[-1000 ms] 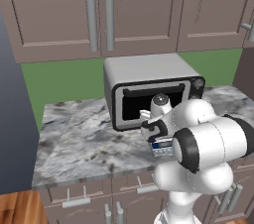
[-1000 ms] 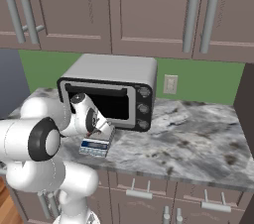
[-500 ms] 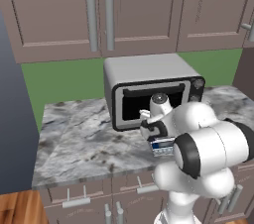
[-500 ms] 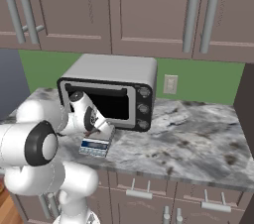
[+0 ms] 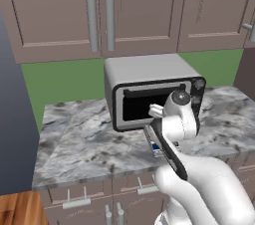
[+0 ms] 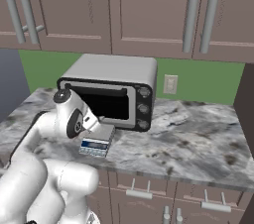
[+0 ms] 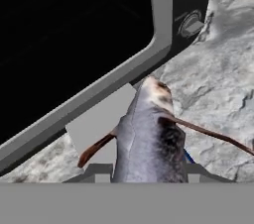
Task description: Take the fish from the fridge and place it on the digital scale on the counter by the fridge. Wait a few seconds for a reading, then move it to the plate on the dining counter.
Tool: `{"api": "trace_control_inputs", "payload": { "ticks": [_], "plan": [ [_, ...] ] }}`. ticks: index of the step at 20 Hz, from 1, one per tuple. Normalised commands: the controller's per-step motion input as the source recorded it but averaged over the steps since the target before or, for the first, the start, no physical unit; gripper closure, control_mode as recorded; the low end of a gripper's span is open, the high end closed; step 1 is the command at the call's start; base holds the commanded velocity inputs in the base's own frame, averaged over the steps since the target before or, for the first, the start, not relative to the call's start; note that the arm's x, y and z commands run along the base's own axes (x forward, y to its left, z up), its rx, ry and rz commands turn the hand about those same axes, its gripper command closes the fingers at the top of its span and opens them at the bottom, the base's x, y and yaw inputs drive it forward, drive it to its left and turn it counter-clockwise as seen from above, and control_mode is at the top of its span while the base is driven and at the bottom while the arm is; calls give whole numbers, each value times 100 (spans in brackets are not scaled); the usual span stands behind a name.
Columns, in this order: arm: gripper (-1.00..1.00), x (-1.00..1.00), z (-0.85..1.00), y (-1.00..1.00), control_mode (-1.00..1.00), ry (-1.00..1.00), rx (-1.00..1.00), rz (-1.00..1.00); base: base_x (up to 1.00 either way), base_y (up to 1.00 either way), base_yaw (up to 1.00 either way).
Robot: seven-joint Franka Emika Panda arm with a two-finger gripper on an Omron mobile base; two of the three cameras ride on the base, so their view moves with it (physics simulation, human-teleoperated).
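In the hand view the fish (image 7: 149, 139), grey-olive with thin brown fins, lies lengthwise between my two fingertips. My gripper (image 7: 147, 173) is shut on it. Right under the fish sits the flat grey digital scale (image 7: 99, 119) on the marble counter (image 7: 218, 84). The scale (image 6: 96, 141) stands in front of the toaster oven, its blue-and-white panel facing the counter edge, and my hand hangs low over it. A blue corner of the scale (image 5: 155, 145) peeks out beside my wrist. A blue-grey wall (image 5: 15, 94) rises at the left. The plate and dining counter are out of view.
The silver toaster oven (image 5: 149, 89) stands close behind the scale, its dark glass door (image 7: 69, 29) just beyond my fingers. Wall cabinets (image 6: 149, 10) hang above. Bare marble (image 6: 193, 134) stretches to the right of the scale and marble (image 5: 74, 139) to the left.
My gripper has closed on the fish. The arm has changed its pose markedly, while the hand has stayed over the scale.
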Motion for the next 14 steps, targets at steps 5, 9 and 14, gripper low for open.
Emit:
{"api": "trace_control_inputs", "payload": {
  "ticks": [5,9,14],
  "plan": [
    [100,-76,100,-3,-100,5,2,3,0,0,0],
    [100,-55,100,0,-100,25,0,0,0,0,0],
    [100,-35,86,0,-100,24,0,0,0,0,0]
  ]
}}
